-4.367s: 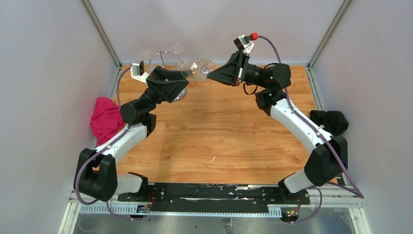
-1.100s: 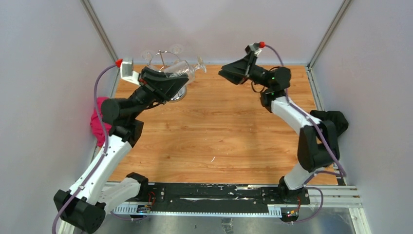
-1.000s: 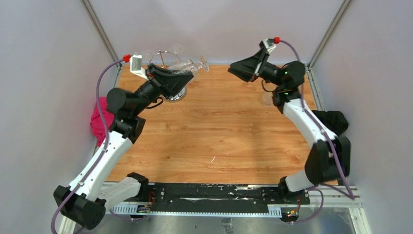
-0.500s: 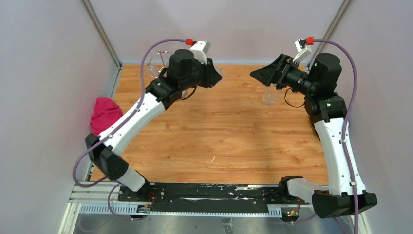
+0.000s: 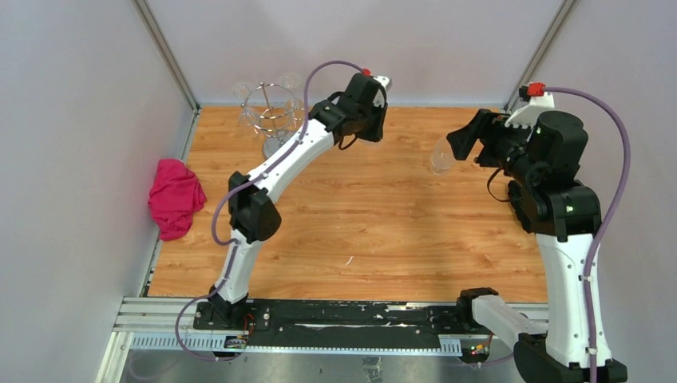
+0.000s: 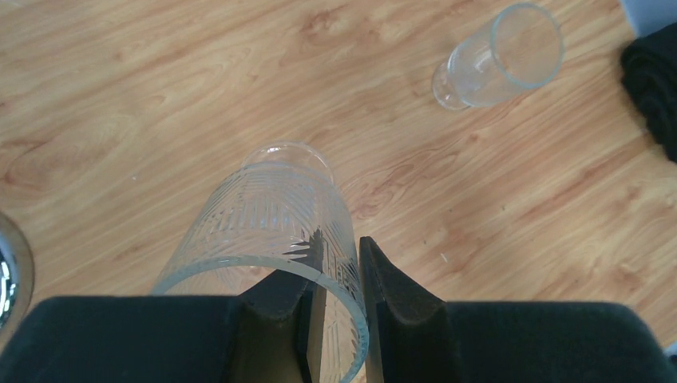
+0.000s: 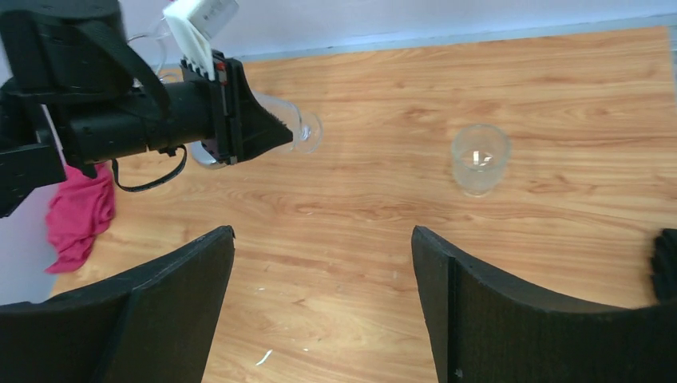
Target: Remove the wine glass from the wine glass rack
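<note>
My left gripper (image 6: 342, 243) is shut on the rim of a cut-pattern wine glass (image 6: 271, 207), one finger inside the bowl and one outside. It holds the glass on its side above the wooden table, to the right of the wine glass rack (image 5: 271, 120). The right wrist view shows the same glass (image 7: 295, 132) sticking out of the left gripper (image 7: 267, 132). My right gripper (image 7: 321, 235) is open and empty, raised above the table at the right (image 5: 463, 144).
A second clear glass (image 5: 441, 155) (image 7: 479, 158) (image 6: 499, 56) stands on the table just left of the right gripper. More glasses (image 5: 242, 89) hang on the rack. A pink cloth (image 5: 176, 199) lies at the left edge, a black cloth (image 6: 651, 72) at the right.
The left arm has swung right, away from the rack, carrying the wine glass. The right gripper's jaws have widened and it has drawn back from the rack.
</note>
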Robot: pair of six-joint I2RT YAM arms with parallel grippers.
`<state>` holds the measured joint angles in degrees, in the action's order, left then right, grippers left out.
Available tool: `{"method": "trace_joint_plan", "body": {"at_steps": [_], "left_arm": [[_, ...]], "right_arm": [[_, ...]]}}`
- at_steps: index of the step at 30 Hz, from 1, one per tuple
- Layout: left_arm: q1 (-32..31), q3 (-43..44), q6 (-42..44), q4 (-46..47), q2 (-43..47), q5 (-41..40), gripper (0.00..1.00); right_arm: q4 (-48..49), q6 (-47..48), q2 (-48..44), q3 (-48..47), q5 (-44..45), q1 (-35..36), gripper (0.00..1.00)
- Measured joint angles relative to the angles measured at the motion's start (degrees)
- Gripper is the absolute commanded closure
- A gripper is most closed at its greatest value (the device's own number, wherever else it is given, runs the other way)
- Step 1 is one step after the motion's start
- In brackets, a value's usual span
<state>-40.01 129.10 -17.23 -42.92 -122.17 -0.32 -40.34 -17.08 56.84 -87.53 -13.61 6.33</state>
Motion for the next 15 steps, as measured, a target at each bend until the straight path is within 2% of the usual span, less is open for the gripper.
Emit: {"method": "trace_joint_plan", "body": {"at_steps": [6, 15], "left_arm": [[-0.9, 6.8, 1.1, -5.2, -10.0, 0.7, 1.00], [-1.1, 7.0, 2.9, -9.0, -15.6, 1.1, 1.00]], "right_arm": [[-2.4, 1.4, -1.8, -0.1, 6.7, 0.0, 0.09], [-3.7, 1.5, -0.8, 0.0, 10.2, 0.0, 0.06]]}}
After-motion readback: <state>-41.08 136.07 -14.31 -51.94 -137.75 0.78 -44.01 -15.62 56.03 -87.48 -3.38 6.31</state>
